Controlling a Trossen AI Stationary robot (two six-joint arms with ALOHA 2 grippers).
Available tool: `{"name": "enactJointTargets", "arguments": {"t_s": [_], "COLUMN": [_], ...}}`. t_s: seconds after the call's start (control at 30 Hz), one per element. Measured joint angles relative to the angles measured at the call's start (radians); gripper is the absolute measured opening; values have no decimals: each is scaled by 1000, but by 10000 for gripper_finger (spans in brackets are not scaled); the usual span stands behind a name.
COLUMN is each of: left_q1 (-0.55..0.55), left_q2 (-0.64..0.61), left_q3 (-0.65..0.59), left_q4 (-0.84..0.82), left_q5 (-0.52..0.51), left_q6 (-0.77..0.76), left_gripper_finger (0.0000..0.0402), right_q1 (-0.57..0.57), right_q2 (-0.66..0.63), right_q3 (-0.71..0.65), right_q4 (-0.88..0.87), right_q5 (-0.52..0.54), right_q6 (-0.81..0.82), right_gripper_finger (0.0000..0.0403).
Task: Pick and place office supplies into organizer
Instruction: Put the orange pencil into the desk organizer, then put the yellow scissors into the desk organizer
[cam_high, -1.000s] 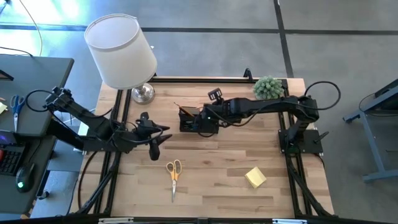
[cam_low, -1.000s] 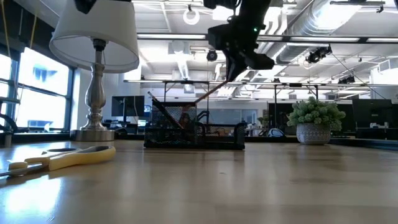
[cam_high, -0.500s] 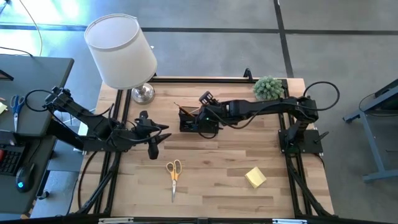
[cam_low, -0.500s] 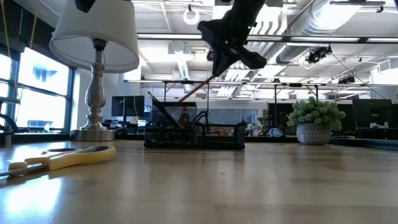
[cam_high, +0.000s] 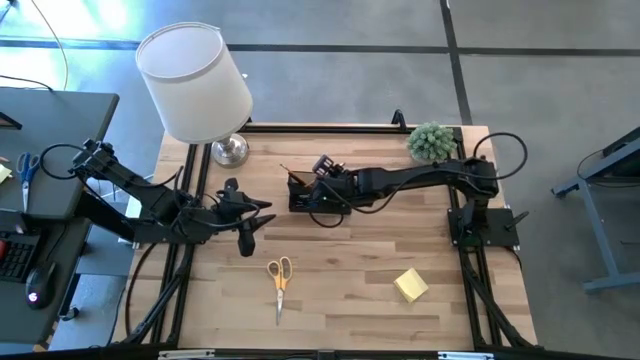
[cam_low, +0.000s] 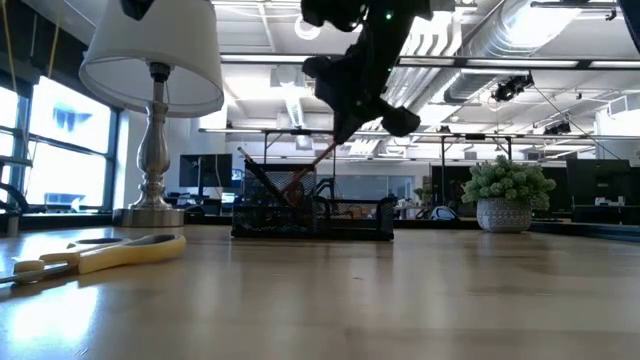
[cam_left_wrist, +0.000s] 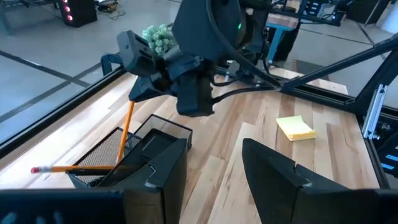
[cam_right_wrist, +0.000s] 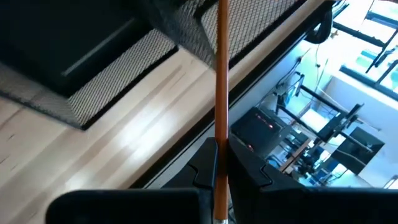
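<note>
Above the organizer (cam_high: 305, 193), the right pincer (cam_low: 335, 128) clenches a pencil (cam_left_wrist: 124, 127), lowering it inside. Scissors (cam_high: 280, 276) at six o'clock and sticky pad (cam_high: 411, 285) at four o'clock remain on the desk (cam_high: 350, 300).

Open-plan office or lab: exposed ceiling ducts (cam_low: 560, 40), rows of monitors (cam_low: 205, 172) beyond the worktop (cam_high: 340, 270), polished concrete floor (cam_high: 540, 80).

black mesh organizer (cam_high: 303, 193); orange pencil (cam_left_wrist: 125, 127) slanting into it; yellow scissors (cam_high: 280, 282), sticky pad (cam_high: 410, 285) on table.
</note>
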Motion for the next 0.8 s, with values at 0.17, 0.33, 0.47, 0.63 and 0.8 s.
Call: {"name": "enactJointTargets", "arguments": {"t_s": [0.17,0.33,0.47,0.63,0.8], "left_q1": [0,0,0,0,0], "left_q2": [0,0,0,0,0], "left_q3": [0,0,0,0,0], "left_q4": [-2,-7,-7,-7,-7], "left_q5": [4,11,26,37,46], "left_q6": [0,0,-1,-1,-1], "left_gripper_finger": [143,143,143,143,143], "right_q1": [1,6,16,25,25], "right_q2": [18,20,20,20,20], "right_q3": [0,-1,-1,-1,-1], "right_q4": [49,92,129,152,151], "right_q5": [15,-10,-27,-80,-117], "right_q6": [-88,-179,-181,-169,-123], "right_gripper_finger": [12,16,34,69,104]}}
